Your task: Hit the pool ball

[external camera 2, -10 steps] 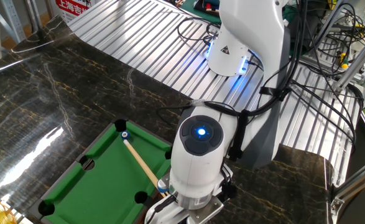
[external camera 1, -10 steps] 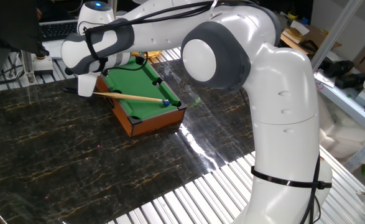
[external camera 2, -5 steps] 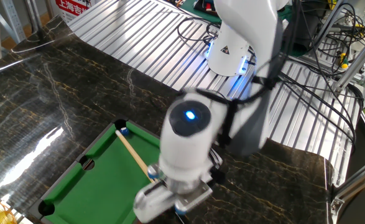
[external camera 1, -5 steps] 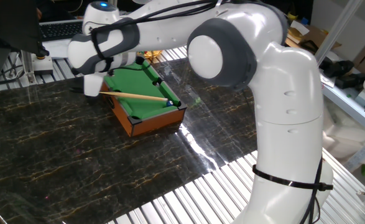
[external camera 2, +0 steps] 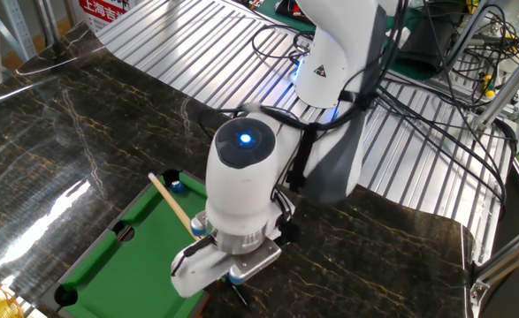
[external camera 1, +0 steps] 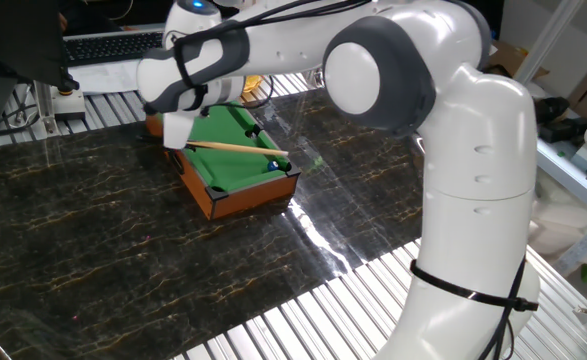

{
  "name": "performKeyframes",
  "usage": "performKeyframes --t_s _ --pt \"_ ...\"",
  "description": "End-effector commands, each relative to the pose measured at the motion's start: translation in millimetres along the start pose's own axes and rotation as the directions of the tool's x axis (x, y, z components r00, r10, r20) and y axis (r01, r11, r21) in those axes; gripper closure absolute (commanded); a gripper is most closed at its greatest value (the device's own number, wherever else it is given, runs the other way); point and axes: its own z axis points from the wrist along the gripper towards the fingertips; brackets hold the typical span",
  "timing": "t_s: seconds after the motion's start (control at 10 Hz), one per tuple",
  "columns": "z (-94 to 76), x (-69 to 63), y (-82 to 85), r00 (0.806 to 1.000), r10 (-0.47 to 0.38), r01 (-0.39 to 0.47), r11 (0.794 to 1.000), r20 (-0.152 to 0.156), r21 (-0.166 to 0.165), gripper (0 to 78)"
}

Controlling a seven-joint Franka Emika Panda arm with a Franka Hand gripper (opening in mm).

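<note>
Miniature wooden pool table with green felt (external camera 1: 235, 150) near the far edge of the dark marble worktop (external camera 1: 93, 240), tiny glossy blue ball (external camera 1: 272, 164) by its corner pocket, white two-finger gripper (external camera 2: 208, 265) pinching a thin wooden cue stick (external camera 1: 235, 148), tip overshooting the rail beyond the ball.

The gripper's (external camera 2: 208, 265) jaws are nearly shut, pinching the cue stick. The cue stick's (external camera 1: 235, 147) rear end sticks out past the gripper. The pool ball (external camera 1: 272, 164) is a tiny blue speck by the pool table's (external camera 1: 241, 196) corner pocket; contact with the cue tip is too small to judge. The arm hides the table's far rail.
</note>
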Motion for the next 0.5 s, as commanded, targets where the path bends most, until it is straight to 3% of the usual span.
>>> performKeyframes --t_s 0.1,0.2,0.3,0.5 --pt "-8.3 48.5 -13.5 0.997 -0.074 0.074 0.997 0.014 -0.003 76.4" --pt "-8.7 50.2 -14.0 0.997 -0.077 0.077 0.997 0.014 -0.003 76.4" --pt "-11.3 63.4 -18.4 0.995 -0.101 0.101 0.995 0.004 0.010 76.4" --pt "-10.2 72.5 -25.6 0.992 -0.127 0.127 0.992 -0.011 0.013 76.4"
